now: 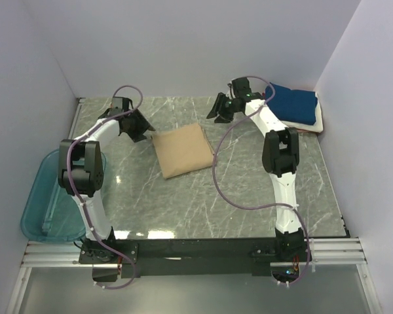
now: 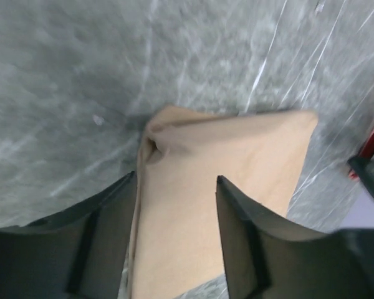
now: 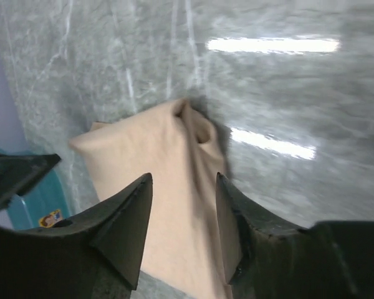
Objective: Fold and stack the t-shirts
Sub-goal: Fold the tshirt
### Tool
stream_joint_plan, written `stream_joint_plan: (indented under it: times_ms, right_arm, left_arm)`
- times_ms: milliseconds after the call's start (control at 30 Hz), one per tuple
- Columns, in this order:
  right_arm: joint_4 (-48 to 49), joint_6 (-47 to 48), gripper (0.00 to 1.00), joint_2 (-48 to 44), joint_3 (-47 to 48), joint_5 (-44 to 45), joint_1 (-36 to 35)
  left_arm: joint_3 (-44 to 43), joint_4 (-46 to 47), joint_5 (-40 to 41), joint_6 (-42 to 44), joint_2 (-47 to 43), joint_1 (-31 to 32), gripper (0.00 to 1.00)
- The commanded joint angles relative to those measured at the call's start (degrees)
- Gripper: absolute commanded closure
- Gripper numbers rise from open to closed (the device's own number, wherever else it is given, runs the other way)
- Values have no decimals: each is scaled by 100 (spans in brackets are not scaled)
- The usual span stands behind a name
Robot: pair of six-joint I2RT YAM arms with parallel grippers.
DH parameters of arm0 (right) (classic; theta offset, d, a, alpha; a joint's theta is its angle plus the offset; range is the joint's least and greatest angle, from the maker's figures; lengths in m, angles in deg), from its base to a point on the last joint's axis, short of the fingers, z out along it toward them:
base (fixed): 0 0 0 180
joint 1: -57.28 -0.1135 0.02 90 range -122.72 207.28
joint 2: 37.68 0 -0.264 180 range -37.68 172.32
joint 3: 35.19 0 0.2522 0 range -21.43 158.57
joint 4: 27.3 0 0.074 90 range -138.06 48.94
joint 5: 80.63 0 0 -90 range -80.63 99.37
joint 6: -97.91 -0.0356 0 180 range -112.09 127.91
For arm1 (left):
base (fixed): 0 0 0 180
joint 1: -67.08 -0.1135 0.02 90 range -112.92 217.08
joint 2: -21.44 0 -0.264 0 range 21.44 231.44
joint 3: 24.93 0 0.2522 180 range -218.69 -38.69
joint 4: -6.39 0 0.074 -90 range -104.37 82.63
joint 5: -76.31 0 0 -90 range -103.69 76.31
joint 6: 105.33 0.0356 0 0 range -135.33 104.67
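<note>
The marble-patterned table [image 1: 183, 203] gives me plenty of room, so my worry is the trip across it: the folded tan t-shirt [image 1: 182, 152] lies in the middle, well apart from the stack in the far right corner, where a navy t-shirt [image 1: 293, 104] sits on a white one [image 1: 319, 112]. The teal tub [image 1: 36, 209] hangs off the left edge and should stay out of it. I judge the tan one is folded and now has to be lifted onto that stack. It is limp cloth, so if I take only its far edge the layers will likely sag open in transit and land as a heap. The right arm's purple cable [image 1: 216, 171] loops just beside the shirt's right edge and could drag it askew. The left gripper [image 1: 136, 125] hovers at the far left corner with its fingers spread and nothing between them. The right gripper [image 1: 221, 108] hangs near the far right corner, likewise spread and empty. If the two close at different heights, or one catches only the top layer, the fold twists. The right wrist view shows a puckered corner [image 3: 196, 128] standing open, the sort of loose flap a finger could hook by mistake
</note>
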Motion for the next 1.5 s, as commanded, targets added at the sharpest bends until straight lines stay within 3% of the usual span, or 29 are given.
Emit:
stream_joint_plan:
  times_ms: [0,100,200,400,533,867,1467]
  right_arm:
    - [219,412,46,-825,-539,107,117]
    - [307,720,41,-1063,-1084,238,38]
    - [526,940,37,-1265,-1707,309,-59]
    - [1203,1081,33,-1582,-2833,292,-165]
    - [1406,1020,33,-1618,-3125,371,-279]
    - [1863,721,32,-1837,-3670,608,-341]
    - [2417,782,32,-2400,-4128,423,-560]
  left_arm:
    - [-25,339,-293,121,-390,-205,40]
    - [134,410,-285,51,-662,-91,40]
    - [221,234,-5,-11,-856,286,47]
    - [871,628,41,-336,-1076,1104,68]
    - [1030,866,-179,-397,-814,1587,68]
    - [415,647,-48,-389,136,2414,70]
    - [406,436,84,-318,392,2502,73]
